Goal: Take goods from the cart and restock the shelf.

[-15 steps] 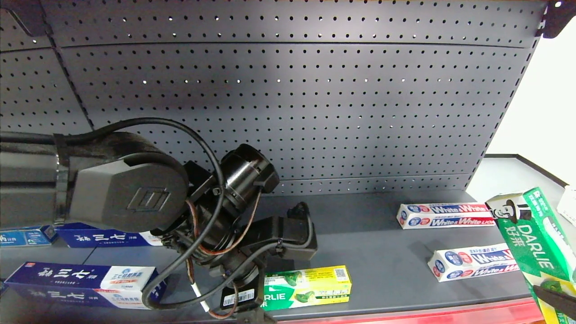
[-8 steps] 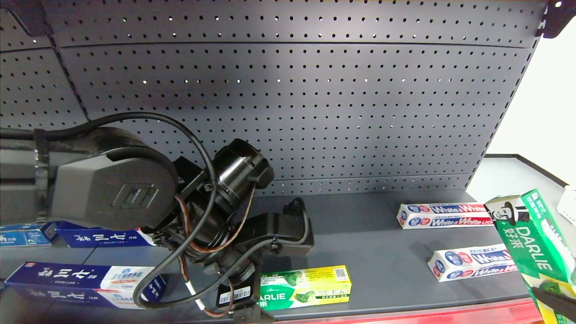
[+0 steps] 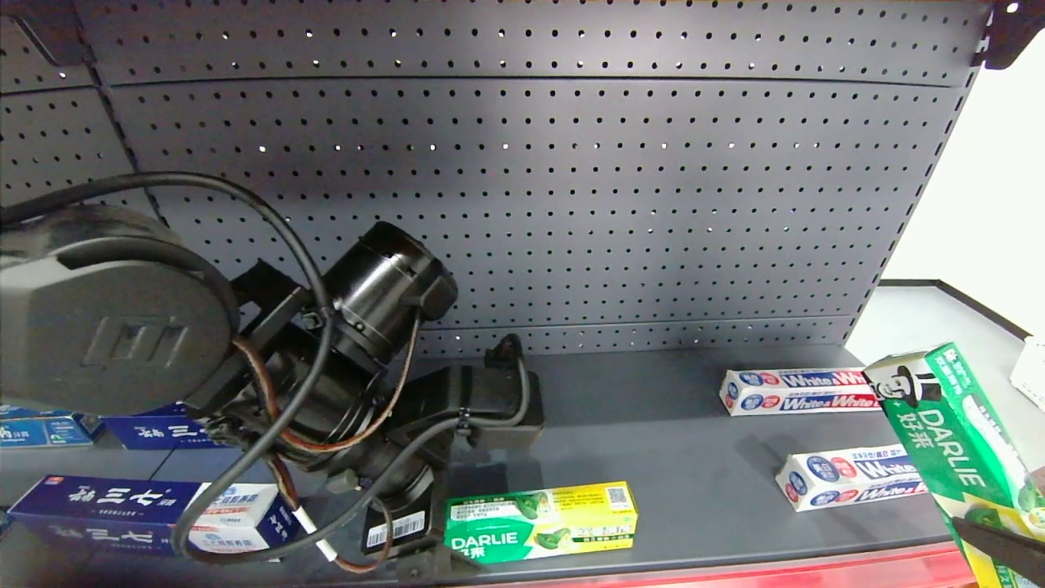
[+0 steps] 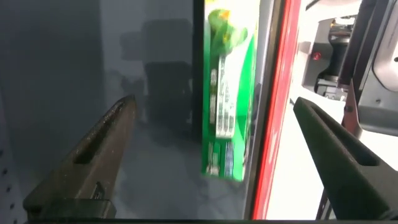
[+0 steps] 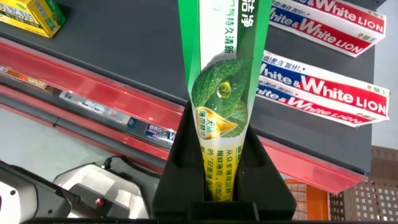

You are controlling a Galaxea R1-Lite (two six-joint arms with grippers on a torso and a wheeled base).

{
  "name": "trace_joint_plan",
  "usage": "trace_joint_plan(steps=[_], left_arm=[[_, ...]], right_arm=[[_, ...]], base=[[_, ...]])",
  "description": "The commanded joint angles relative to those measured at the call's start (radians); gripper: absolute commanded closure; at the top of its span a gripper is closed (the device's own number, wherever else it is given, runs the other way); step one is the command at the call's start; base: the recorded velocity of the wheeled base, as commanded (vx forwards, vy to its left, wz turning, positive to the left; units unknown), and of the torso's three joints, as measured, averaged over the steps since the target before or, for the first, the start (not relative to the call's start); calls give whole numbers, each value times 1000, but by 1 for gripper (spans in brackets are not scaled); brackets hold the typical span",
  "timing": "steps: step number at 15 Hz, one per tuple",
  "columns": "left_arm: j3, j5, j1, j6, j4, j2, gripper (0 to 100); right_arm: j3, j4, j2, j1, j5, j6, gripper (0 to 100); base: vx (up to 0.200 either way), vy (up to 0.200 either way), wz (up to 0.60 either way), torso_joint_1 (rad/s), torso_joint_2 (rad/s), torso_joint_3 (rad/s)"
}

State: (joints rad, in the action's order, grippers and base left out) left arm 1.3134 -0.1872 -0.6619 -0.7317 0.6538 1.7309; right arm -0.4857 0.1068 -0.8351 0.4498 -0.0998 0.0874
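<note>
A green and yellow toothpaste box (image 3: 543, 523) lies flat near the front edge of the grey shelf (image 3: 653, 441). My left gripper (image 4: 214, 104) hovers open just left of it, and the box (image 4: 230, 93) lies beyond the spread fingertips. The left arm's wrist (image 3: 384, 457) hides the fingers in the head view. My right gripper (image 5: 221, 124) is shut on the lower end of a green toothpaste box (image 5: 224, 74). That box (image 3: 955, 441) is held tilted in the air off the shelf's right front corner.
Two white toothpaste boxes (image 3: 804, 390) (image 3: 857, 476) lie on the right of the shelf, and blue ones (image 3: 147, 514) (image 3: 163, 429) on the left. A red price strip (image 3: 735, 572) runs along the front edge. Perforated panel behind. Bare shelf lies between the green and white boxes.
My left arm has drawn back to the left and upward, uncovering more of the green and yellow box, which stays put. The right gripper's green box has shifted slightly left.
</note>
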Motion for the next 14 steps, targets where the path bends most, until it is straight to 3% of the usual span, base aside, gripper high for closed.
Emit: trace_joint_plan(steps=[1, 5, 7, 11, 12, 13, 14], left_arm=[[-36, 0, 36, 0, -2, -79, 0], [-138, 0, 85, 0, -16, -189, 0], [-238, -1, 127, 15, -80, -272, 0], [-378, 0, 133, 160, -105, -442, 0], [-405, 0, 134, 178, -106, -473, 0], [-479, 2, 168, 221, -118, -553, 0], [-545, 2, 194, 235, -148, -610, 0]], right_arm=[[-7, -1, -27, 1, 8, 11, 100], [-7, -22, -59, 1, 11, 18, 100], [-10, -36, -84, 3, 11, 25, 100], [-43, -58, -150, 3, 23, 48, 100], [-43, -59, -157, 3, 28, 48, 100], [-50, -59, -170, 3, 32, 61, 100], [-53, -59, -180, 3, 32, 72, 100]], base=[[0, 0, 0, 0, 0, 0], [0, 0, 0, 0, 0, 0], [0, 0, 0, 0, 0, 0], [0, 0, 0, 0, 0, 0], [0, 0, 0, 0, 0, 0], [0, 0, 0, 0, 0, 0], [0, 0, 0, 0, 0, 0]])
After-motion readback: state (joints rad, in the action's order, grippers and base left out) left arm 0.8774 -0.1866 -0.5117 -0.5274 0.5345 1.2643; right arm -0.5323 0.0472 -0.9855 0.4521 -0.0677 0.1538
